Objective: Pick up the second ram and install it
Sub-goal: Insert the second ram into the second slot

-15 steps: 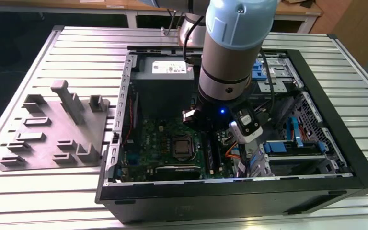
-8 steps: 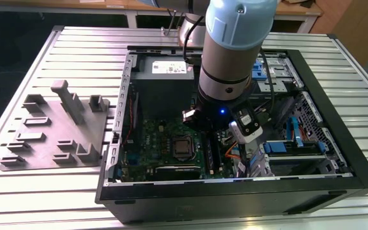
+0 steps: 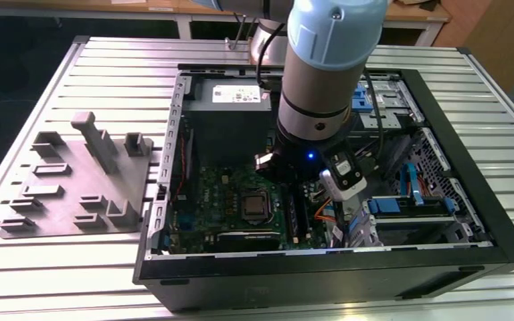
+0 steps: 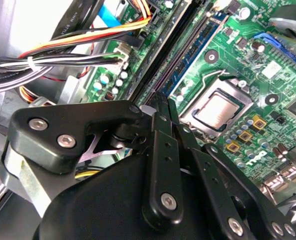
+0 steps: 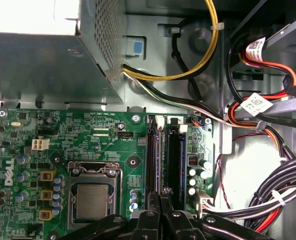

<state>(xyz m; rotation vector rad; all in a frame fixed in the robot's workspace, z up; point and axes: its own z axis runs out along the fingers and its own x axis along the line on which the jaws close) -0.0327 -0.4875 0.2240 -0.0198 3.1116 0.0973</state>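
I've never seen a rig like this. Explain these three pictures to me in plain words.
The big grey-and-blue tube is a robot arm. It reaches into an open computer case that lies on a slatted metal table. That picture comes from a camera standing off the arm. On the exterior view's left lies a grey moulded tray.

The other two pictures come from cameras riding near the arm's wrist, looking past its black gripper. They show the green motherboard, the square processor, bundles of cables and two long black memory slots.

The gripper hangs right over those slots. Whether it holds a ram stick cannot be made out.
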